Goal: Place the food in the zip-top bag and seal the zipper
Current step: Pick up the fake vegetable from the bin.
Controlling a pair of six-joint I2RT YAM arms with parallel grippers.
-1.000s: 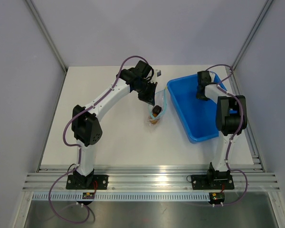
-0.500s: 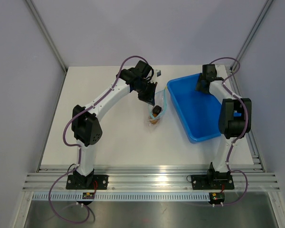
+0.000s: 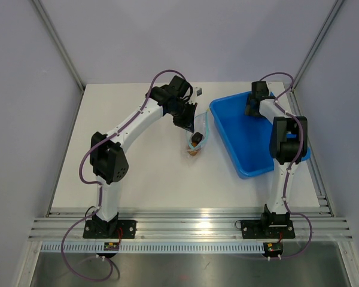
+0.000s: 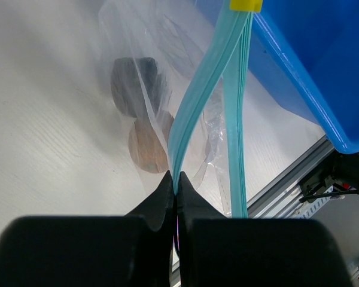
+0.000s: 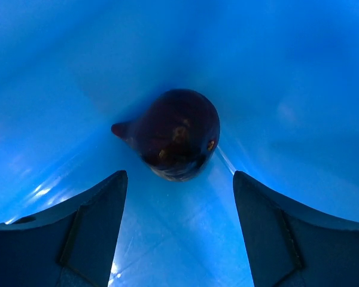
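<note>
1. I see my left hand (image 4: 175,186) clamped on the zipper (image 4: 204,89) — the zip-top bag (image 4: 128,36) rests on the surface (image 4: 42,119) beside the blue tray (image 4: 311,72).
2. It holds a dark fruit (image 4: 134,86) and an orange-brown fruit (image 4: 148,148).
3. My right hand (image 5: 179,180) gapes open inside the tray — another dark fruit (image 5: 176,133) just ahead.

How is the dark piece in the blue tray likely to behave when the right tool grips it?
The dark piece looks round and glossy, so it may roll or slip sideways. It sits in a curved corner of the blue tray, probably limiting rolling. It seems narrower than the gap of the open right tool.
</note>
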